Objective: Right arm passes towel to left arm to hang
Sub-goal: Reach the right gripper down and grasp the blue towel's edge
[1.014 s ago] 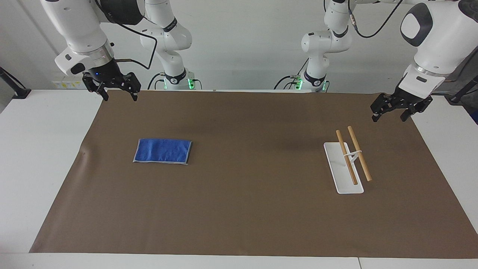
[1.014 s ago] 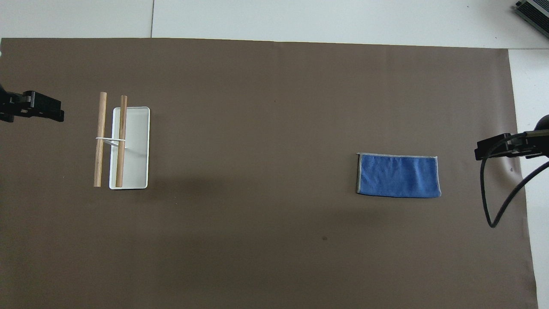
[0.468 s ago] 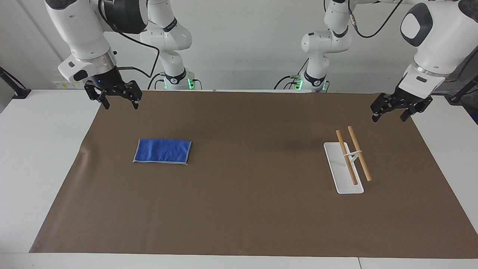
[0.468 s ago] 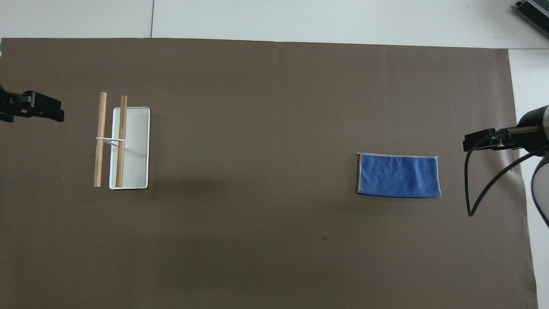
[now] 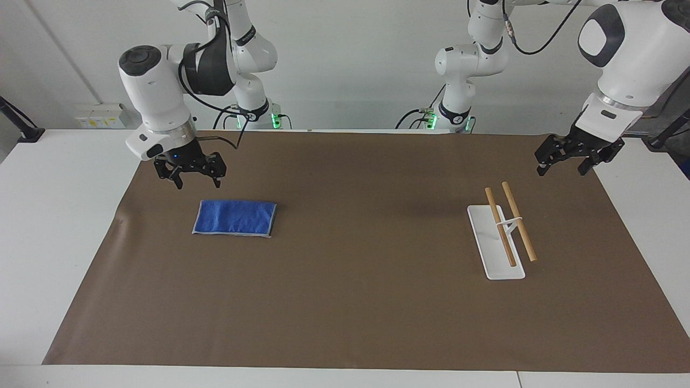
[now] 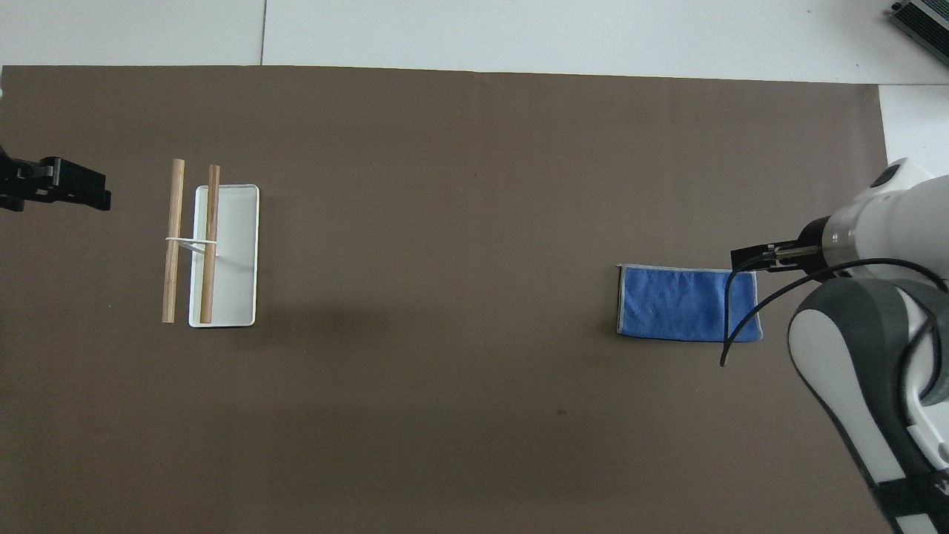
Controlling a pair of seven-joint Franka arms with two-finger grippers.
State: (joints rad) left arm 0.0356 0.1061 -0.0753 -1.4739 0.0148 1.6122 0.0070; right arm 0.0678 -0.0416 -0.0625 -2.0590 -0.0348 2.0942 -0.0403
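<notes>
The folded blue towel (image 5: 235,217) (image 6: 686,302) lies flat on the brown mat toward the right arm's end of the table. My right gripper (image 5: 197,182) (image 6: 750,259) hangs open in the air over the towel's edge farthest from the right arm's base, not touching it, with its black cable looping down from the wrist. My left gripper (image 5: 560,171) (image 6: 74,194) waits open and empty above the mat's edge at the left arm's end, beside the rack.
The rack (image 5: 504,231) (image 6: 211,245), a white base with two wooden bars on a thin stand, sits toward the left arm's end. A brown mat (image 5: 350,302) (image 6: 445,386) covers most of the white table.
The right arm has swung down from the mat's corner to well above the towel, its gripper staying open. The left arm, towel and rack have not moved.
</notes>
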